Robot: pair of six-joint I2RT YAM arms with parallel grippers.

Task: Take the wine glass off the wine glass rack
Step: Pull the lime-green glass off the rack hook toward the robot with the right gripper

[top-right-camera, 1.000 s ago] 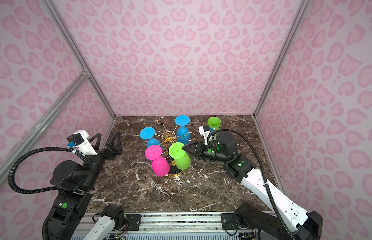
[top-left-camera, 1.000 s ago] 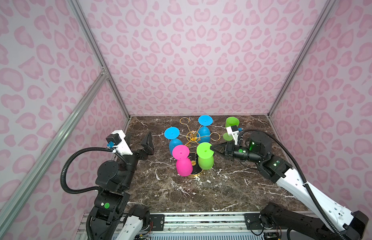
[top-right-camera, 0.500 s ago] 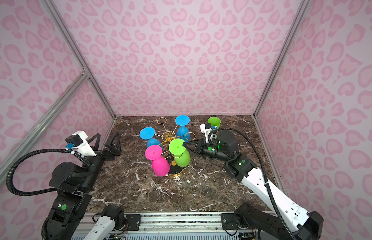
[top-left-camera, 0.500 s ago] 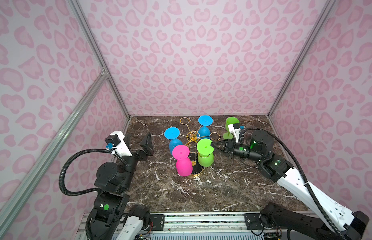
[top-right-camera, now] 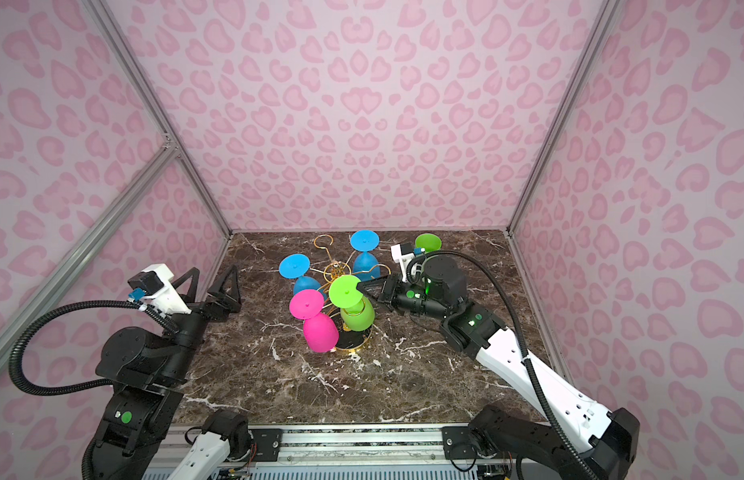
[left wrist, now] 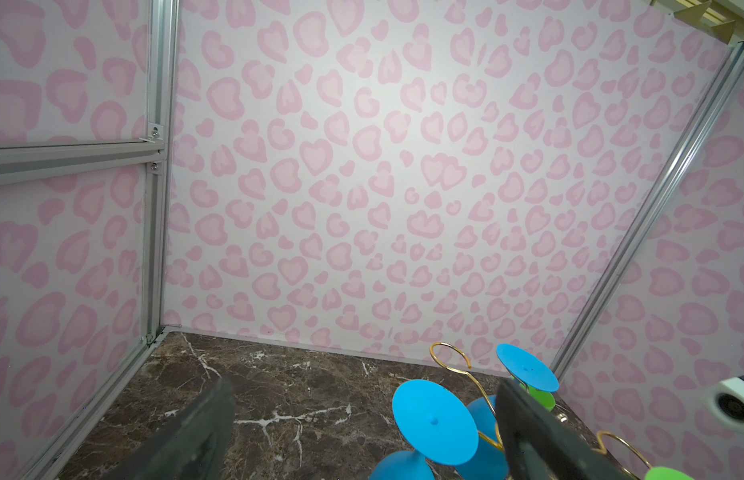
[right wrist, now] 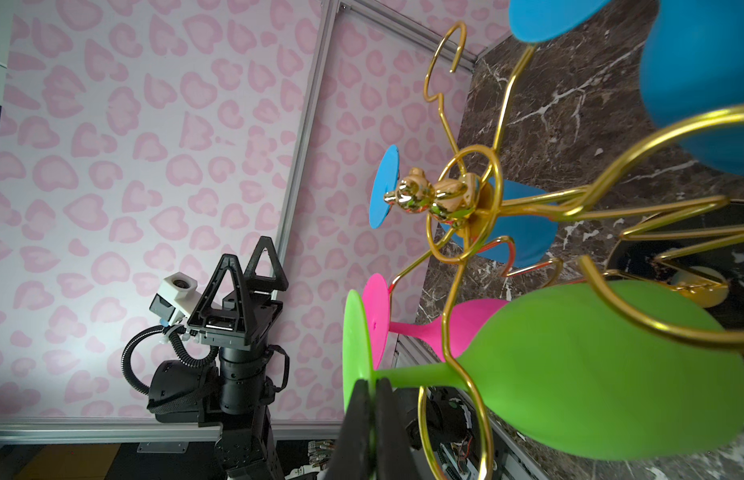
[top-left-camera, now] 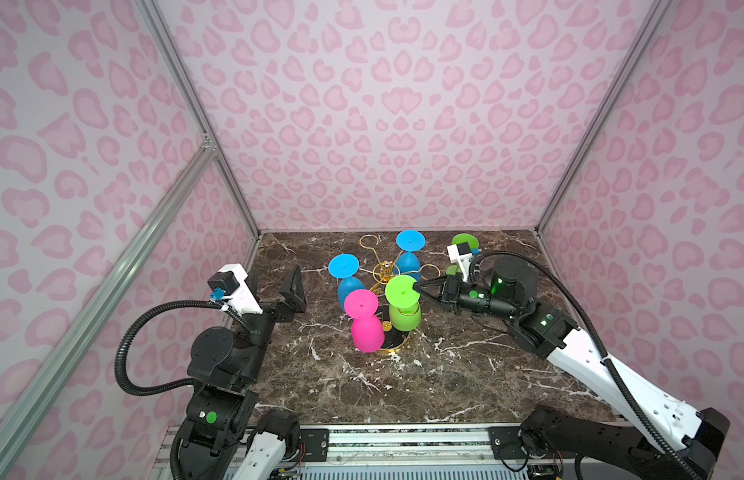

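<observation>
The gold wire wine glass rack [top-left-camera: 385, 270] [top-right-camera: 335, 270] stands mid-table on a round black base [top-left-camera: 393, 340]. A green wine glass [top-left-camera: 405, 316] [top-right-camera: 356, 316] hangs upside down on a near arm, tilted. My right gripper [top-left-camera: 418, 287] [top-right-camera: 360, 287] is shut on the rim of its flat foot. In the right wrist view the gripper [right wrist: 372, 384] pinches that foot beside the stem of the green wine glass [right wrist: 590, 374], which sits in a gold hook. My left gripper [top-left-camera: 274, 280] [top-right-camera: 212, 276] [left wrist: 364, 384] is open, left of the rack, holding nothing.
A pink glass [top-left-camera: 364, 324] and two blue glasses [top-left-camera: 345, 270] [top-left-camera: 410, 249] also hang on the rack. A second green glass [top-right-camera: 427, 243] stands at the back right behind my right wrist. One bare hook [top-left-camera: 368, 241] points backward. Pink walls close three sides.
My right gripper, shut on the green glass's foot, has pushed slightly left and up, tilting the glass on its hook. The left arm has barely moved.
</observation>
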